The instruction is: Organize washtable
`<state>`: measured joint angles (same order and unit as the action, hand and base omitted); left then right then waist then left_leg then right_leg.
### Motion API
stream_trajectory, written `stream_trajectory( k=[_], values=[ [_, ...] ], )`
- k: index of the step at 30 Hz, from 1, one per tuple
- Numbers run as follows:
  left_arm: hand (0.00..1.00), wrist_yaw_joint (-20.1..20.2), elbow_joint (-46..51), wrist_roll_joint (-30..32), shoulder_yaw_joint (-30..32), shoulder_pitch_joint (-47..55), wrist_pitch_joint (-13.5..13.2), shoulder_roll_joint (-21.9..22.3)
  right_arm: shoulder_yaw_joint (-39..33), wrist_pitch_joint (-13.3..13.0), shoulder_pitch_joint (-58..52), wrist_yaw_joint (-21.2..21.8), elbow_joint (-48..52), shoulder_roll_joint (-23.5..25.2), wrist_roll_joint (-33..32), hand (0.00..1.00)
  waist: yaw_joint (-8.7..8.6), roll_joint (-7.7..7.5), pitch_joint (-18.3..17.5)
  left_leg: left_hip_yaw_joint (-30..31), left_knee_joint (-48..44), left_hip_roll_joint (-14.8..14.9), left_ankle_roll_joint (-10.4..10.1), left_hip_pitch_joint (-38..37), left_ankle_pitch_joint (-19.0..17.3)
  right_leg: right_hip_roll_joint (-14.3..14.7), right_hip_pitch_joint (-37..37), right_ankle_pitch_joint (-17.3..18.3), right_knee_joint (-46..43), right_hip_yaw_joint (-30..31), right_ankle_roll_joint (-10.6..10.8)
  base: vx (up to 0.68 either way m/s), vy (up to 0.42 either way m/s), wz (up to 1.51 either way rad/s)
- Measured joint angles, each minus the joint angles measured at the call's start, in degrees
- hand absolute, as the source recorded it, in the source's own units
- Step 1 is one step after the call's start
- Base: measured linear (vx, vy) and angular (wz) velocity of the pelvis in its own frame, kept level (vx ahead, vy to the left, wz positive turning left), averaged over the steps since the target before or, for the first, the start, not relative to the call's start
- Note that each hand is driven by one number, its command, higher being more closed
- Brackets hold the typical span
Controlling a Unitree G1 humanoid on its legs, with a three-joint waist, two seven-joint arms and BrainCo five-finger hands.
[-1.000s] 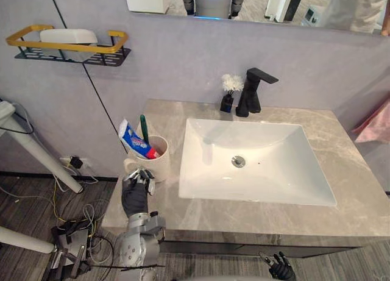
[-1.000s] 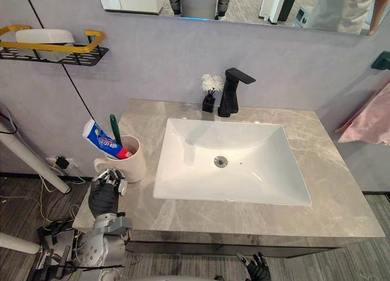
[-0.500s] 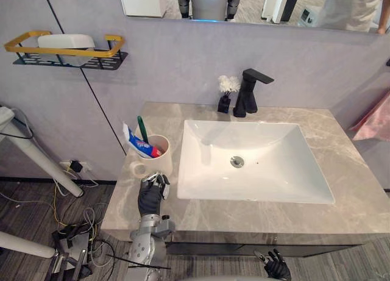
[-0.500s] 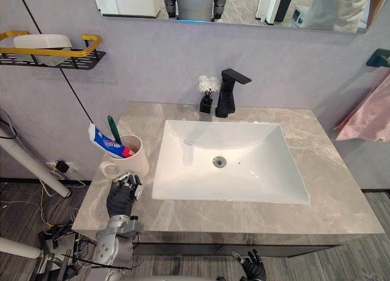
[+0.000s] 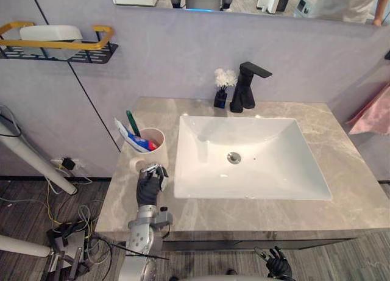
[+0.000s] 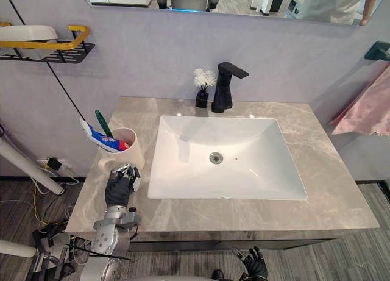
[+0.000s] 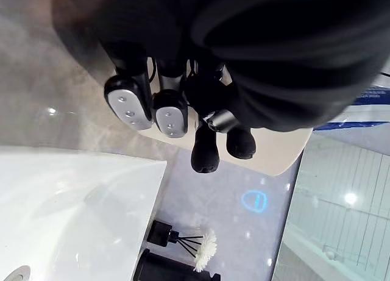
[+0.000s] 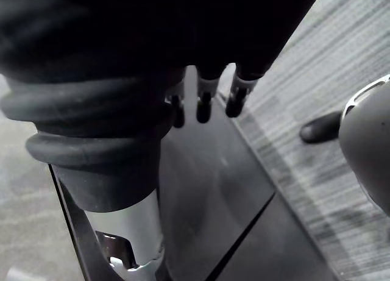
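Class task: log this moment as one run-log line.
left robot hand: by mug on counter | mug: holds toothpaste, toothbrush | right robot hand: open, below counter

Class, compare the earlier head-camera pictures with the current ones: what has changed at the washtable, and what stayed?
The camera has shifted. The left hand, fingers curled, edged along the counter towards the sink, ending just in front of the cup; it grips nothing. The cup with toothpaste and toothbrush, the tap and the low-hanging right hand stayed put.
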<state>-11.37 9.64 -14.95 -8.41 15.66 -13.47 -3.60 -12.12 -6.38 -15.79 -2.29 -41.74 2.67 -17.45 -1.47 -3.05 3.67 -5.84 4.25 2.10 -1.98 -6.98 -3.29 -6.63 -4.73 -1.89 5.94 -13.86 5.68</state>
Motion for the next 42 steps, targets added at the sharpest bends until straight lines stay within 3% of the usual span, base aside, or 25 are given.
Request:
stream_trajectory(
  k=[3, 29, 37, 42],
  values=[
    [1.0, -0.02, -0.28, 0.01, 1.0, -1.07, 0.06, -0.29, -0.49, 0.02, 0.87, 0.1, -0.05, -0.01, 0.05, 0.0, -0.76, 0.19, 0.56, -0.05, 0.0, 0.0, 0.0, 0.15, -0.02, 0.01, 0.19, -0.02, 0.0, 0.09, -0.01, 0.0, -0.006, -0.02],
    [1.0, 0.15, -4.35, 4.3, 6.73, -8.07, 0.65, -4.14, -4.1, 0.26, 2.86, 1.49, 0.31, -1.53, 1.33, 0.0, -1.57, 1.0, 2.12, -3.1, -0.22, 0.6, -0.01, 1.49, -0.1, 0.8, 3.1, -1.06, 0.03, 3.3, -0.4, -0.03, -0.024, -0.06],
    [1.0, 0.17, -5.98, 4.39, 8.6, -9.71, 0.68, -6.37, -5.2, 0.29, 2.8, 2.38, 0.39, -2.02, 1.8, 0.0, -1.71, 1.55, 2.4, -4.31, -0.27, 0.83, -0.08, 1.8, -0.14, 1.18, 4.08, -1.52, 0.04, 4.55, -0.68, -0.04, -0.024, -0.08],
    [1.0, 0.19, -7.65, 4.63, 9.11, -11.19, 0.73, -8.47, -5.42, 0.3, 2.79, 2.55, 0.44, -2.1, 1.82, 0.0, -2.66, 1.67, 2.47, -4.55, -0.29, 0.86, -0.09, 1.84, -0.14, 1.49, 4.28, -1.58, 0.04, 4.8, -0.68, -0.04, -0.034, -0.02]
  ],
)
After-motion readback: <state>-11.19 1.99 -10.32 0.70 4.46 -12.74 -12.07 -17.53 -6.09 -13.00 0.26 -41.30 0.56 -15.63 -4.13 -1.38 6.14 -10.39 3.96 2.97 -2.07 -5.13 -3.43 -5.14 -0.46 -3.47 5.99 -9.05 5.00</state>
